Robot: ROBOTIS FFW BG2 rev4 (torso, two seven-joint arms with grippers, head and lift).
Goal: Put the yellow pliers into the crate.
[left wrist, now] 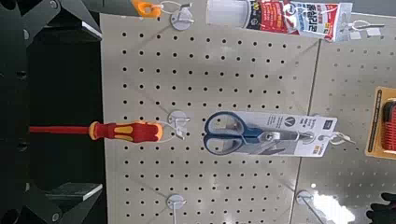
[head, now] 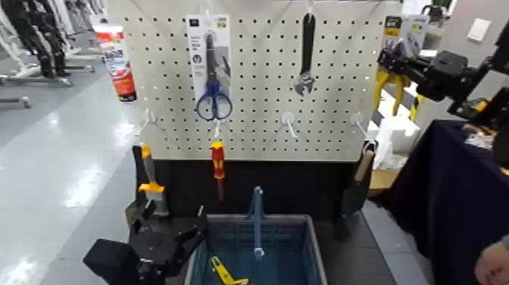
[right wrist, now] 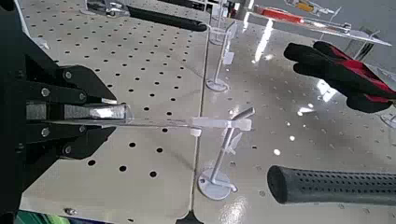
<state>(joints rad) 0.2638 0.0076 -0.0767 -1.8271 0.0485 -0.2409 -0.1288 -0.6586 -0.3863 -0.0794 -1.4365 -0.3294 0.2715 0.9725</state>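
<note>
Black right fingers [right wrist: 82,86] gripping yellow pliers' [head: 398,95] card [right wrist: 159,122] at pegboard [head: 261,76], left fingers [head: 202,222] apart, beside crate [head: 315,246]

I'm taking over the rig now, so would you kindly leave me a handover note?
Right gripper: shut on the card of the yellow pliers, at the pegboard's right side.
Left gripper: open, empty, beside the crate.
Done: card gripped.
Left: free it from its hook, where it appears to hang, then carry the pliers over and release them into the crate.
</note>
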